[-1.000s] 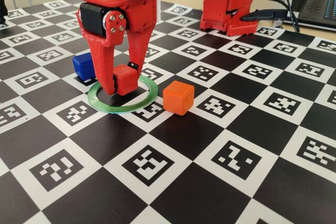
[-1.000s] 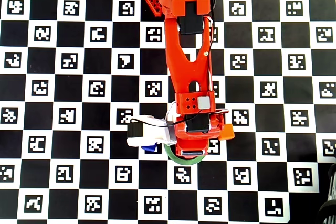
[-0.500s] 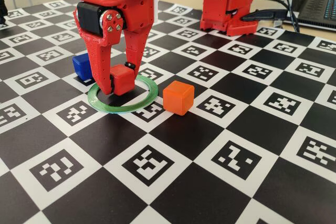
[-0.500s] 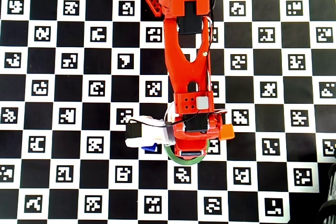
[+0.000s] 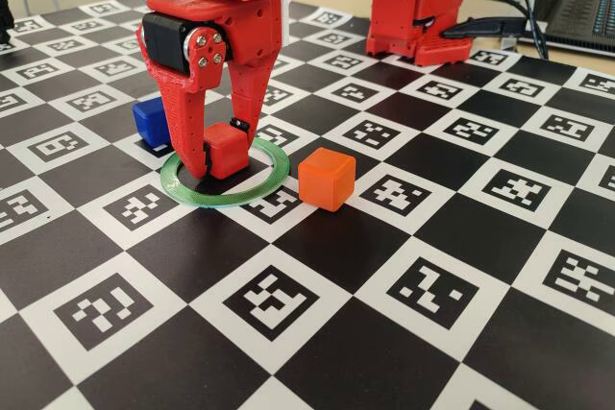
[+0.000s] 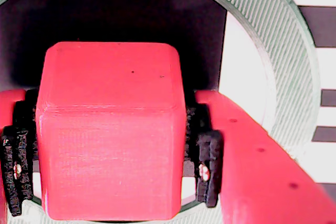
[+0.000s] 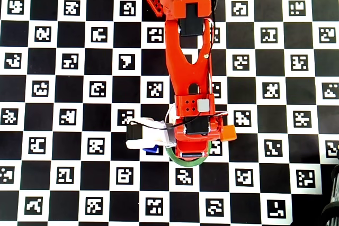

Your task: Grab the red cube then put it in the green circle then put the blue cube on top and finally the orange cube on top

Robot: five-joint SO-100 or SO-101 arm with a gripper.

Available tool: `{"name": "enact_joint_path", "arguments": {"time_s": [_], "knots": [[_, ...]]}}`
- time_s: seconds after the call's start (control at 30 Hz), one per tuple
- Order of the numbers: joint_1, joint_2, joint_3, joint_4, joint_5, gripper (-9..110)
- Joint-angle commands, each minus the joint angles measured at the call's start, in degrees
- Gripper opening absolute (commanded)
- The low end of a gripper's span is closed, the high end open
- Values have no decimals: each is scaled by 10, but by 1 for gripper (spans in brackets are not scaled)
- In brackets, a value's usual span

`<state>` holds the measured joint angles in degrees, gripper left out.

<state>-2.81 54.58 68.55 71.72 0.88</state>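
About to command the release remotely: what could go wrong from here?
The red cube sits near the middle of the green circle in the fixed view, so it is unlikely to land on the rim. The gripper grips it tightly in the wrist view; opening could nudge it. The blue cube is close beside one finger.

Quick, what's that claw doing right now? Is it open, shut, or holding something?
Gripper: shut on the red cube, holding it inside the green circle.
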Motion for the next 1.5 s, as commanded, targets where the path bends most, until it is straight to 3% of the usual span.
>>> {"name": "enact_joint_path", "arguments": {"time_s": [0.0,0.5,0.87,1.47], "knots": [[6,19,-21,-3,-5,7],[7,21,-18,-1,-4,28],[9,41,-13,10,2,31],[35,229,-177,250,-34,32]]}}
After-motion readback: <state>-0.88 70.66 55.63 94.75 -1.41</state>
